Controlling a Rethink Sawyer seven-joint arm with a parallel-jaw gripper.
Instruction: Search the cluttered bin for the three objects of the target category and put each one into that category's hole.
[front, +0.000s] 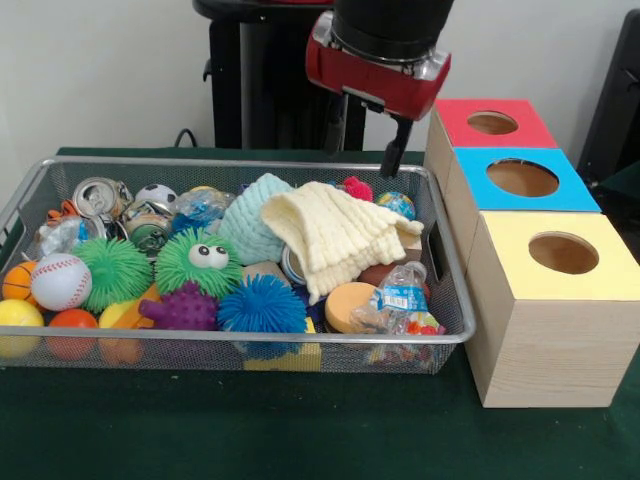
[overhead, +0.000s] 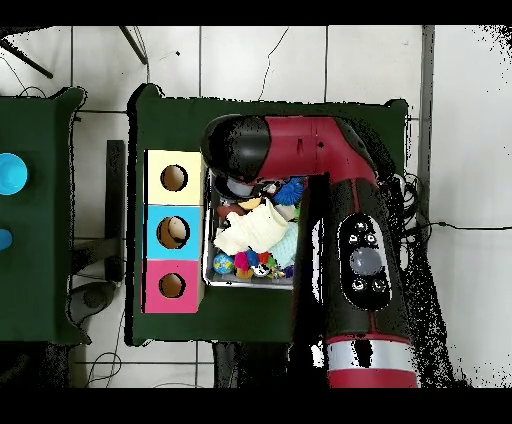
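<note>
Front view has the big red and black arm (front: 385, 50) hanging over the far right corner of the wire bin (front: 40, 185), with three wooden boxes beside it, yellow-topped (front: 555, 255), blue-topped (front: 522, 180) and red-topped (front: 492, 123), each with a round hole. Heaped in the bin are a cream knitted cloth (front: 335, 235), a green googly-eyed ball (front: 205, 260), a blue spiky ball (front: 262, 305) and a baseball (front: 60, 280). Smallest, the gripper (front: 395, 150) points down at the bin's back rim, and its fingers stand wide apart and it holds nothing.

The room light was even and fairly bright around me, soft shadows fell under the wire bin (front: 250, 340) onto the green cloth (front: 300, 430), the crushed can (front: 98, 195) glinted, and nothing looked badly blurred.
</note>
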